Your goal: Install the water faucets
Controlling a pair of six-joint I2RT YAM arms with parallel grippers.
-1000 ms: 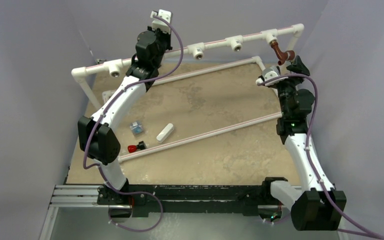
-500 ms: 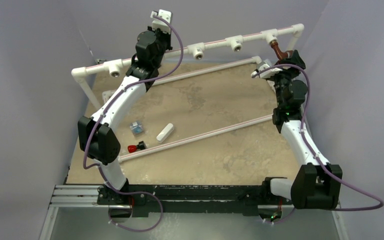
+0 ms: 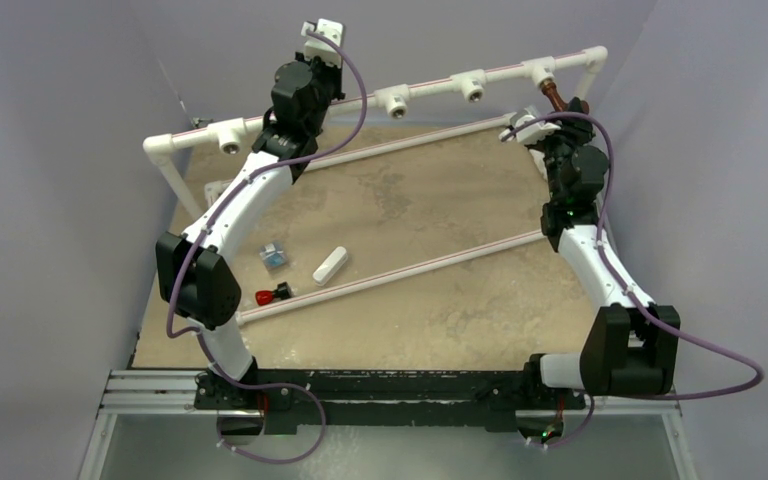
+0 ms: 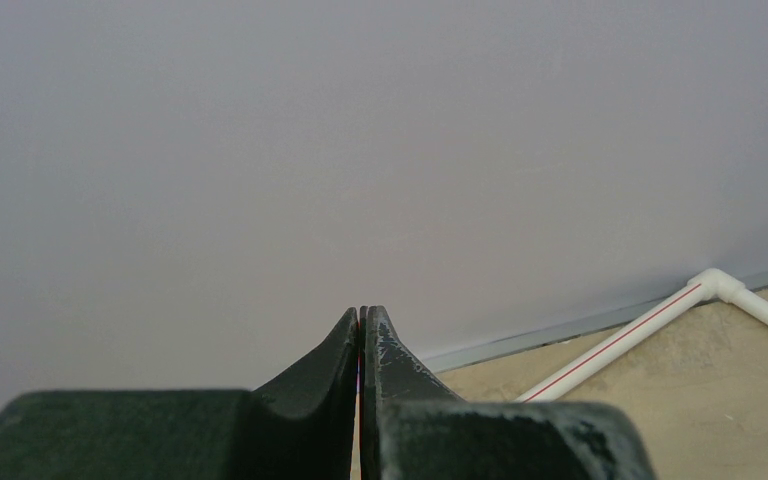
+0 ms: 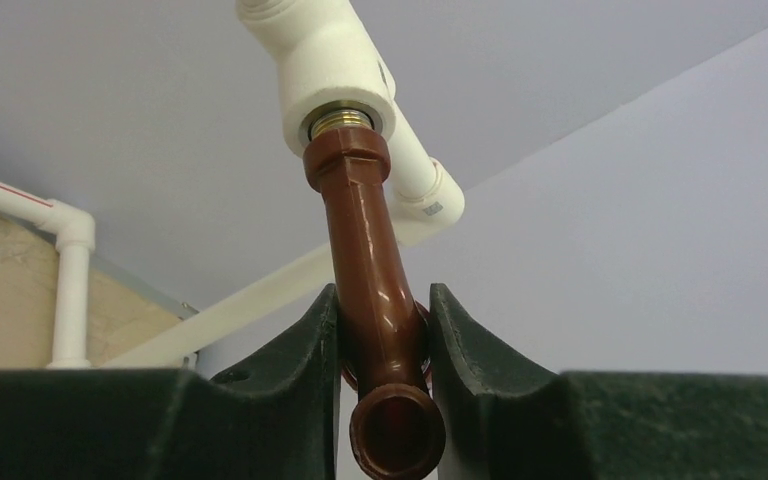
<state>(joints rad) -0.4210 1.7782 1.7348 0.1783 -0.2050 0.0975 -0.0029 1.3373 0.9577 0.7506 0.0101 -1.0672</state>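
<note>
Where the water faucet (image 5: pixel 365 260) sits seated in the tee fitting (image 5: pixel 325 70), your right gripper (image 5: pixel 385 330) clamps its rigid, smooth, probably slippery barrel; hold mid-body. Your left gripper (image 4: pixel 362 325) is closed, empty.

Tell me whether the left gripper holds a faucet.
No, the left gripper is shut flat with nothing between its jaws.
</note>
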